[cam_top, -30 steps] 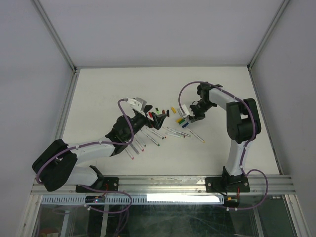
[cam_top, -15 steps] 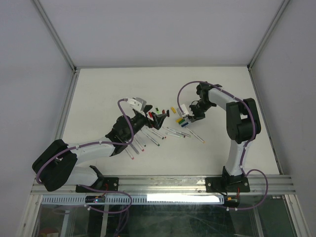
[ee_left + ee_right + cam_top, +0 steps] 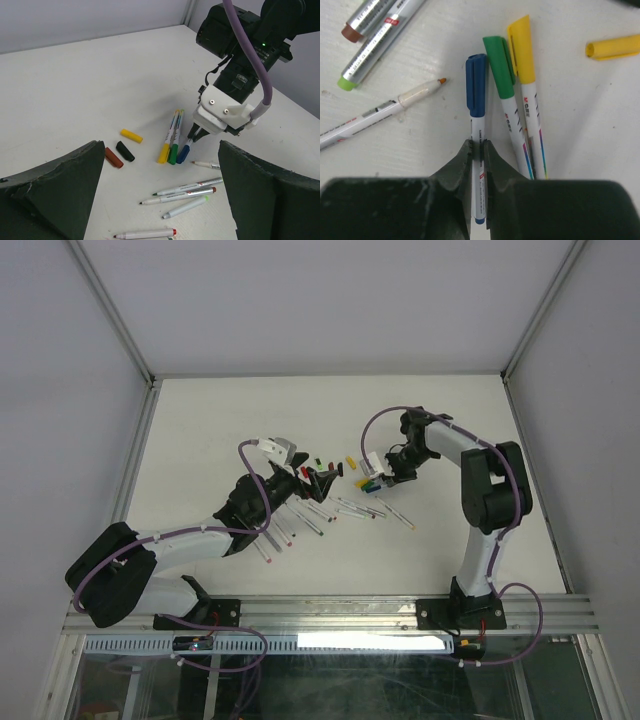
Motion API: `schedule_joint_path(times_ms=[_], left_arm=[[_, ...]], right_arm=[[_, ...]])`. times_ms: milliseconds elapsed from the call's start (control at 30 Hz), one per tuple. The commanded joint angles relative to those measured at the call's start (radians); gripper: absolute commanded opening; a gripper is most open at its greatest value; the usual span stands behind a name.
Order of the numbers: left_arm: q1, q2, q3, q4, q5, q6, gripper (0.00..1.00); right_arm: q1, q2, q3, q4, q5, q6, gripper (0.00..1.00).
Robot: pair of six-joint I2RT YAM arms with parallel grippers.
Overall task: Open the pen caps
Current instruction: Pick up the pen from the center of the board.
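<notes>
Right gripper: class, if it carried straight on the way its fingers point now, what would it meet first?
Probably the table. The right gripper is shut on the blue-capped pen at its barrel and tilts down at the surface, so it would press down beside that pen. Depth is unclear from these views.

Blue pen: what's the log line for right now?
right claw: shut on blue pen | blue cap: on | left claw: open, empty

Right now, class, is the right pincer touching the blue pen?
Touching. The right wrist view shows the right pincer clamped on the blue pen, both fingers against its barrel, no gap.
</notes>
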Motion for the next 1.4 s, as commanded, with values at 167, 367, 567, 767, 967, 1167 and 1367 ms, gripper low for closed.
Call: schedule_joint_path(times_ms=[167, 367, 567, 767, 967, 1167, 1367], left_arm=[[-0.004, -0.028, 0.019, 0.056, 0.002, -0.005, 0.99], [0.019, 0.025, 0.036, 0.17, 0.112, -0.18, 0.99], [0.088, 0.129, 0.042, 0.286, 0.191, -0.455, 0.99], [0.106, 0.251, 0.059, 0.438, 0.205, -0.617, 0.98], [0.105, 0.377, 0.093, 0.582, 0.184, -0.707, 0.92], [0.106, 0.494, 0.187, 0.589, 0.198, -0.799, 0.87], [0.102, 0.537, 0.234, 0.6, 0.221, -0.814, 0.8]], right_arm=[[-0.05, -0.098, -0.045, 0.008, -0.081, -0.021, 0.0], [-0.076, -0.118, -0.039, 0.005, -0.143, 0.017, 0.0], [-0.12, -0.141, -0.001, -0.048, -0.283, 0.068, 0.0], [-0.133, -0.173, 0.062, -0.069, -0.462, 0.247, 0.0], [-0.122, -0.198, 0.099, 0.019, -0.612, 0.606, 0.0], [-0.061, -0.255, 0.03, 0.223, -0.594, 0.976, 0.0], [-0.031, -0.253, 0.015, 0.317, -0.597, 1.161, 0.0]])
